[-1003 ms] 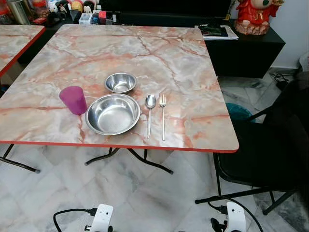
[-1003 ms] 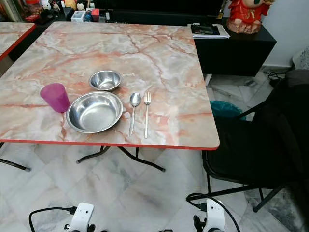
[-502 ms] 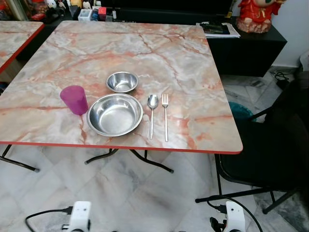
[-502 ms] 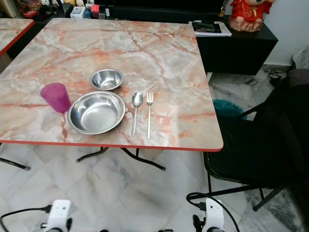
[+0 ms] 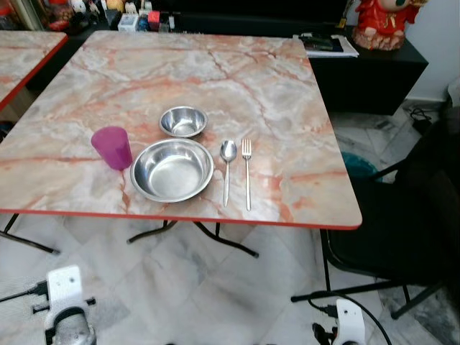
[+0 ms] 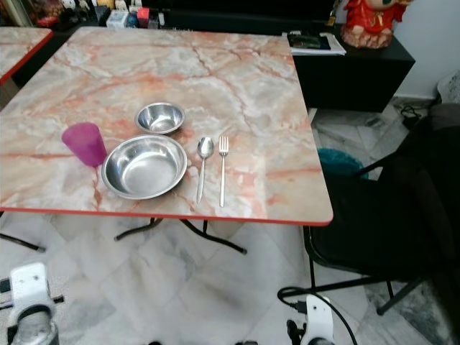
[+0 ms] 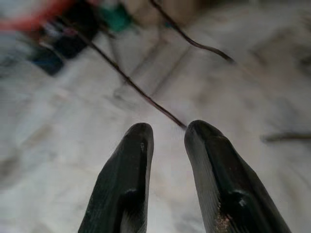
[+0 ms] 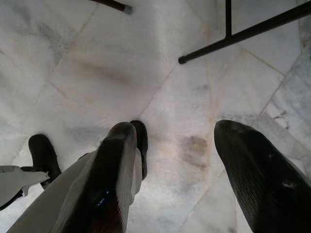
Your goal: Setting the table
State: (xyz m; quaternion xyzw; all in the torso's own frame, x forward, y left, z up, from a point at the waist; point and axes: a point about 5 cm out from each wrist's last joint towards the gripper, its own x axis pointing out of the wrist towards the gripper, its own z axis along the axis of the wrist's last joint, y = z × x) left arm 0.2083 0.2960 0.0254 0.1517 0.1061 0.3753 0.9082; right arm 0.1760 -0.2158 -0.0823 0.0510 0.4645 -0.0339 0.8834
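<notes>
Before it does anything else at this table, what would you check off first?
1. Large bowl upright near table's front edge: ok.
2. Small bowl just behind it: ok.
3. Spoon and fork parallel, right of the large bowl: ok.
4. Purple cup upright on the left: ok.
5. Left gripper low over the floor, fingers slightly apart, empty: ok.
6. Right gripper low, fingers wide, empty: ok.
</notes>
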